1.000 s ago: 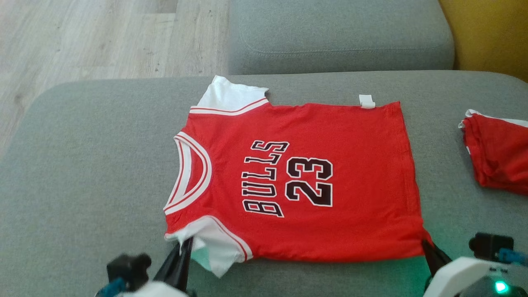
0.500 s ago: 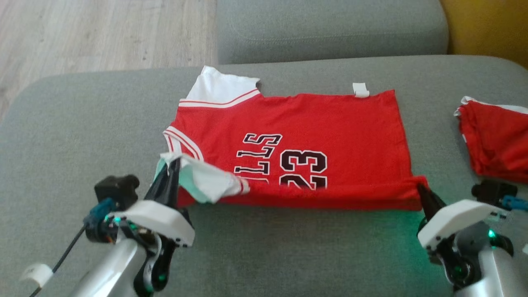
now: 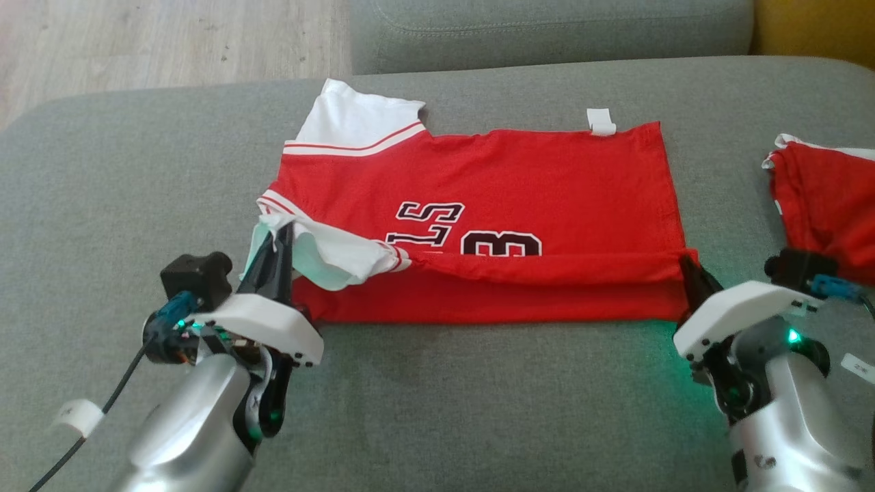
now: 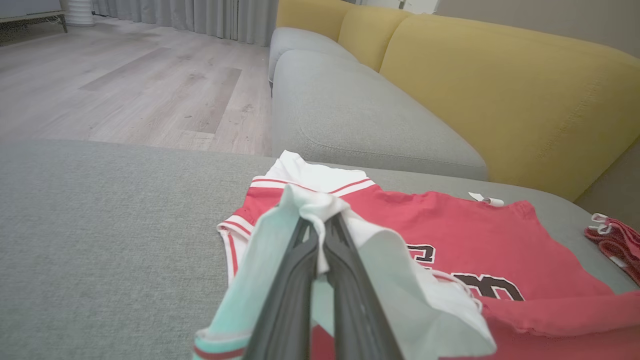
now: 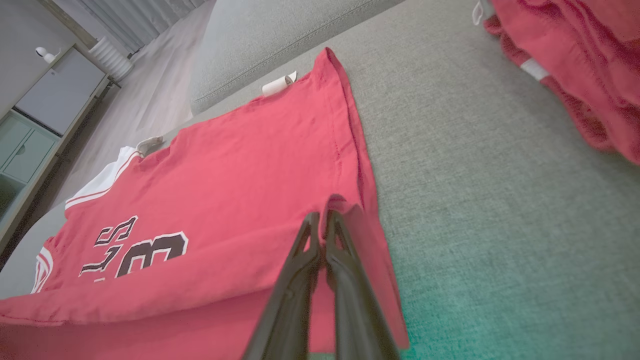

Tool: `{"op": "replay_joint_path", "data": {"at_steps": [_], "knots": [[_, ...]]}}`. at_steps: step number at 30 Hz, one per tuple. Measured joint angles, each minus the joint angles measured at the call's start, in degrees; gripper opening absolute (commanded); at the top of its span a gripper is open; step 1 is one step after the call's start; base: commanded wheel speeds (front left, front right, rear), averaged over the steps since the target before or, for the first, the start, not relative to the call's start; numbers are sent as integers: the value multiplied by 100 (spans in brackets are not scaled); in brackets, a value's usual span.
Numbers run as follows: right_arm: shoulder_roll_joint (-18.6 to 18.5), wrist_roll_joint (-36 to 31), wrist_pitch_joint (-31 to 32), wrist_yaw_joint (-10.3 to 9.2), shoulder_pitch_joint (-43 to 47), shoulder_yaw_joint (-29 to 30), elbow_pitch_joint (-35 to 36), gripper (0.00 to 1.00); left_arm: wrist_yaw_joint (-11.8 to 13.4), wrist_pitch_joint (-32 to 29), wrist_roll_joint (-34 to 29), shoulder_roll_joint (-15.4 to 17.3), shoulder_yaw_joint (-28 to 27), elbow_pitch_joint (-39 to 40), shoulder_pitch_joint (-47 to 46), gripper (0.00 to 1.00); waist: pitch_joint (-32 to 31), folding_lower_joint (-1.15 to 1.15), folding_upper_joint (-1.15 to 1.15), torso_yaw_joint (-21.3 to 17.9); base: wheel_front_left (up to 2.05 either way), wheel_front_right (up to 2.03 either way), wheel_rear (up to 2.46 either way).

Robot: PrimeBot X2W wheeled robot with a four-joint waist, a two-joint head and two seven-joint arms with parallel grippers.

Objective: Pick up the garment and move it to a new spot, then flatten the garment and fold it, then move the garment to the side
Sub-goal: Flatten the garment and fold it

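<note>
The garment [image 3: 519,184] is a red jersey with white sleeves and black lettering, lying on the grey sofa seat [image 3: 123,191]. Its near edge is lifted and carried over the lower part, hiding half of the print. My left gripper [image 3: 279,236] is shut on the near white sleeve [image 4: 320,207] at the collar end. My right gripper [image 3: 687,268] is shut on the near hem corner [image 5: 340,207] of the jersey. The far sleeve [image 3: 355,123] and a white tag [image 3: 601,121] still lie flat on the cushion.
A second red garment [image 3: 827,198] lies crumpled at the seat's right edge, close to my right wrist. A further grey cushion [image 3: 547,27] and a yellow backrest [image 4: 500,90] stand behind. Wooden floor [image 3: 137,41] lies beyond the seat's far left.
Both grippers have moved away from me, dragging the jersey's near edge over its lower half. The fold now covers more of the lettering. The camera has also tilted.
</note>
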State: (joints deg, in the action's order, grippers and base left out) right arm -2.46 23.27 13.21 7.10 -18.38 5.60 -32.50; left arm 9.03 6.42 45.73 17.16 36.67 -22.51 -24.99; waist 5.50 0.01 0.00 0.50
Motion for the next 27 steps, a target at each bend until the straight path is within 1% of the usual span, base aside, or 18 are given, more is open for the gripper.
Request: {"op": "replay_joint_path", "data": {"at_steps": [1, 2, 3, 4, 7, 10, 15, 17, 21, 25, 27], "knots": [[-4, -16, -66, 0, -61, -35, -75, 24, -1, 42, 0, -14, -1, -63, -28, 6, 14, 0, 0, -5, 0, 0, 0], [-12, -18, -147, 0, -123, -76, -142, 70, -3, 86, 0, -25, -2, -122, -57, 39, 23, 0, 0, -11, 0, 0, 0], [-12, -15, -274, 0, -175, -121, -177, 100, -8, 133, -2, -34, -4, -153, -79, 85, 29, 0, 0, -17, 0, 0, 0], [-12, -15, -387, 0, -235, -157, -222, 100, -51, 200, -26, -40, -7, -168, -91, 100, 32, 0, 0, -21, 0, 0, 0], [-12, 53, -737, 0, -375, -304, -283, 100, -99, 339, -41, -82, -24, -190, -106, 100, 25, -1, 0, -20, 0, 0, 0], [-13, 21, -1054, 0, -444, -321, -322, 100, -148, 446, -41, -99, -56, -164, -102, 100, -6, -1, 0, -13, 0, 0, 0], [-14, -282, -1328, 0, -427, -277, -235, 100, -147, 526, -41, -66, -89, 89, 1, 100, -75, -1, 0, 1, 0, 0, 0], [-14, -541, -1405, 0, -361, -192, -30, 100, -136, 550, -40, -11, -98, 298, 186, 100, -124, -1, 0, 9, 0, 0, 0], [-15, -999, -1422, 0, 104, 26, 527, 100, 76, 405, 31, 182, -93, 679, 854, 100, -224, -1, 0, 44, 0, 0, 0], [-13, -1211, -1265, 0, 858, 219, 1150, 100, 388, 177, 225, 349, -107, 938, 1529, 100, -285, -2, 0, 115, 0, 0, 0], [-11, -1237, -1148, 0, 1169, 274, 1444, 100, 490, 37, 334, 385, -114, 990, 1730, 100, -285, -2, 0, 135, 0, 0, 0]]}}
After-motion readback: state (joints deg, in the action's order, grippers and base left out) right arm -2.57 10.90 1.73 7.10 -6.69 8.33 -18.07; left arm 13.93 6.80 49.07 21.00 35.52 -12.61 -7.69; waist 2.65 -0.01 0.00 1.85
